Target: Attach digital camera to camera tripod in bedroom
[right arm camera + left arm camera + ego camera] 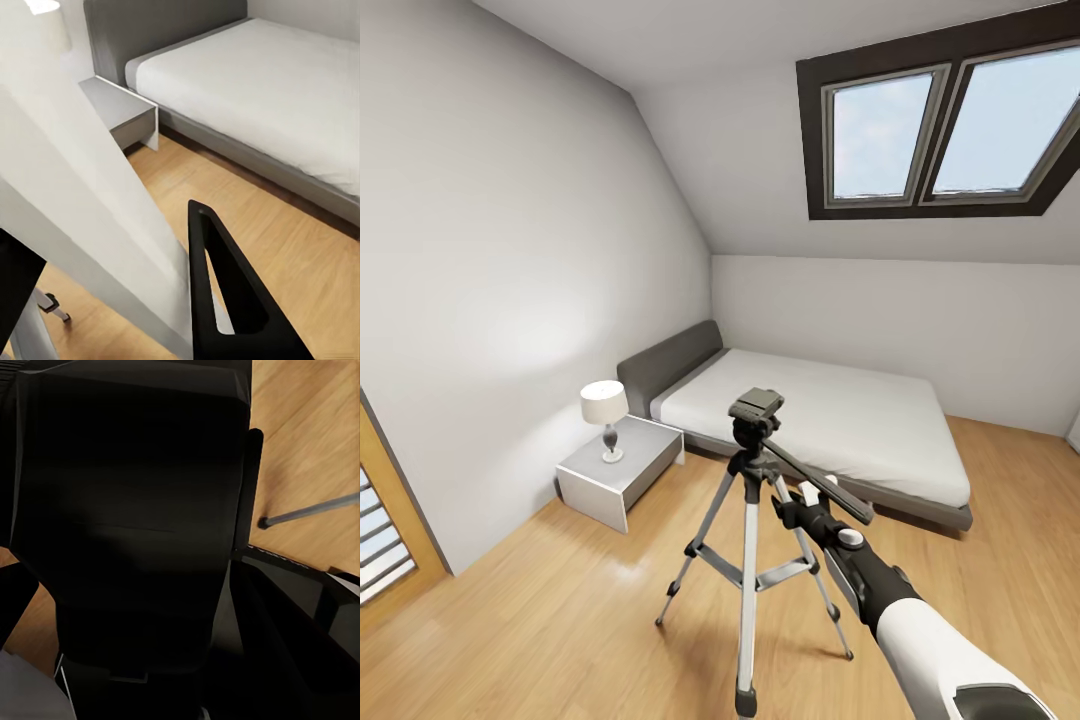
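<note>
The camera tripod (750, 560) stands on the wood floor in the middle of the bedroom, silver legs spread. Its black pan head (757, 408) is bare on top, and the long handle (830, 488) slopes down to the right. My right gripper (800, 497) reaches in just under that handle, close to the upper legs. In the right wrist view one black finger (225, 300) shows beside a broad pale wedge (97, 217), probably a tripod leg right against the lens. The digital camera is in my left gripper. Dark black shapes (135, 525) block the left wrist view.
A low grey-framed bed (830, 420) with a white mattress lies behind the tripod. A grey nightstand (622, 470) with a small lamp (605, 415) stands at the left wall. A skylight (950, 130) sits in the sloped ceiling. A wood-framed door or window (385, 540) is at far left.
</note>
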Available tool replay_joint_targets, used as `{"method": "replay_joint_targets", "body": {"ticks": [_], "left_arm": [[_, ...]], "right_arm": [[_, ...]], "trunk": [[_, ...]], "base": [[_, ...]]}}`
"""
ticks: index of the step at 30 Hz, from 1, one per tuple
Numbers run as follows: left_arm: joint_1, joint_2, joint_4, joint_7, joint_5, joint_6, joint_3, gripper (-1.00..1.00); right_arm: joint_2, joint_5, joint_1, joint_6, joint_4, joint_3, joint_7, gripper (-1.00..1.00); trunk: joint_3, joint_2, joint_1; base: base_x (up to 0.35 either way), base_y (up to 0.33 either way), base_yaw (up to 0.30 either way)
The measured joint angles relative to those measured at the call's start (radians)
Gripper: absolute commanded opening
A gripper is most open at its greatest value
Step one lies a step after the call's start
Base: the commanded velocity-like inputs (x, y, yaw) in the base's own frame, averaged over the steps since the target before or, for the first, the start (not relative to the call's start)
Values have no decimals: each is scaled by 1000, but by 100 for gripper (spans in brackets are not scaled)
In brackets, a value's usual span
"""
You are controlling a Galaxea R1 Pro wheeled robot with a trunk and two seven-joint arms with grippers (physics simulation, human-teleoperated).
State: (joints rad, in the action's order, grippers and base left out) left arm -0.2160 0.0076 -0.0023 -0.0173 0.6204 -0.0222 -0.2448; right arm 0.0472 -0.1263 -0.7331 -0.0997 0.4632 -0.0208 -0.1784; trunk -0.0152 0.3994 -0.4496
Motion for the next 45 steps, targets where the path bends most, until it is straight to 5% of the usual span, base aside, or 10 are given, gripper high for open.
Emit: {"method": "replay_joint_targets", "body": {"ticks": [26, 32, 45], "left_arm": [[0, 0, 0, 0, 0, 0, 0, -100], [-34, 7, -9, 7, 44, 7, -32, -100], [13, 0, -13, 0, 21, -15, 39, -100]], "right_arm": [[-12, 9, 0, 5, -11, 4, 7, -100], [-10, 10, 7, 6, -7, 8, 16, -100], [-17, 13, 10, 7, -1, 7, 5, -100]], "trunk": [[0, 0, 0], [0, 1, 0], [0, 1, 0]], "base": [[0, 0, 0], [0, 0, 0], [0, 0, 0]]}}
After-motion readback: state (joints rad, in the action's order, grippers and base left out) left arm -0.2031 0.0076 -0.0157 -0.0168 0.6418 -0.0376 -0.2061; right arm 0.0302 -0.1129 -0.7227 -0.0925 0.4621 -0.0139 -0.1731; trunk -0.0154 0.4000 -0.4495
